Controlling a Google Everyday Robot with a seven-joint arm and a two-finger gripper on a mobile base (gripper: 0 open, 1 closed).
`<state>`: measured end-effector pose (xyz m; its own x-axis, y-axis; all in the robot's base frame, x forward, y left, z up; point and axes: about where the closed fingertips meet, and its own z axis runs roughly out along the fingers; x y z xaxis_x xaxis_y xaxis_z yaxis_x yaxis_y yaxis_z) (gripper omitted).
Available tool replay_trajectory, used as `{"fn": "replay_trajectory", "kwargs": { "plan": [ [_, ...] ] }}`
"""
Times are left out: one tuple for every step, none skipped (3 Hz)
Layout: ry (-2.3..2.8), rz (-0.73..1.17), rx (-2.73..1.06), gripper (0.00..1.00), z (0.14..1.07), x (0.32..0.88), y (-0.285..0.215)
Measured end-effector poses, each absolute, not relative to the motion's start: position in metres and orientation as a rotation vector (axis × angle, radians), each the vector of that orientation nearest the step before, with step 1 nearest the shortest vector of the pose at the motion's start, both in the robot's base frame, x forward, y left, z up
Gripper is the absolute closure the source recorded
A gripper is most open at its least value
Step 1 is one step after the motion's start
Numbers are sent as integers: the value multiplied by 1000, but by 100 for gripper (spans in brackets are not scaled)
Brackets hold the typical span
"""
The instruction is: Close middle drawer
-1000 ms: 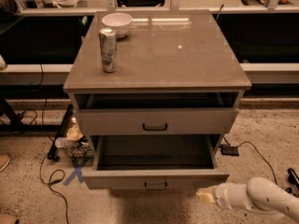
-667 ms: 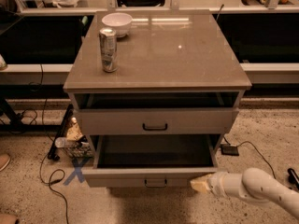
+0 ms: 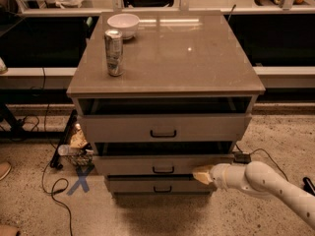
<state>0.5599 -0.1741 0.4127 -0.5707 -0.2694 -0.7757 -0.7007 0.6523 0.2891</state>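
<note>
The jaws are drawn together into one pale wedge, gripping nothing, and the gripper (image 3: 201, 175) is pressing its tip against the right end of the middle drawer's (image 3: 147, 164) front, just right of the small dark handle (image 3: 163, 169). Behind it the white wrist and forearm (image 3: 266, 183) are reaching in low from the lower right, lying almost level and angling slightly up toward the cabinet, with the elbow end running out of the frame.

A second ago the middle drawer was standing far out, its deep box wide open to the camera and the gripper hanging off its right corner. Now the front is sitting well back under the top drawer (image 3: 165, 128), and only a thin dark strip of the box is showing above it. The push is clearly working. The drawer is reading as nearly home, though I am judging that it may not be quite flush yet. A little more travel straight in is probably what remains.

Since the contact is sitting off-centre, the drawer could be racking slightly on its runners, so a steady push seems wiser than a hard one.

The bottom drawer (image 3: 160, 185) is staying shut below. The top drawer is showing a dark gap of its own. On the cabinet top (image 3: 187, 63) a can (image 3: 114, 52) and a white bowl (image 3: 123, 23) are standing undisturbed.
</note>
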Motion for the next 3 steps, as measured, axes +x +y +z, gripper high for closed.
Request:
{"fn": "replay_trajectory", "kwargs": {
  "plan": [
    [2086, 785, -771, 100, 421, 590, -160],
    [2036, 787, -781, 100, 434, 589, -159],
    [2019, 779, -768, 100, 446, 561, -177]
  ]
}}
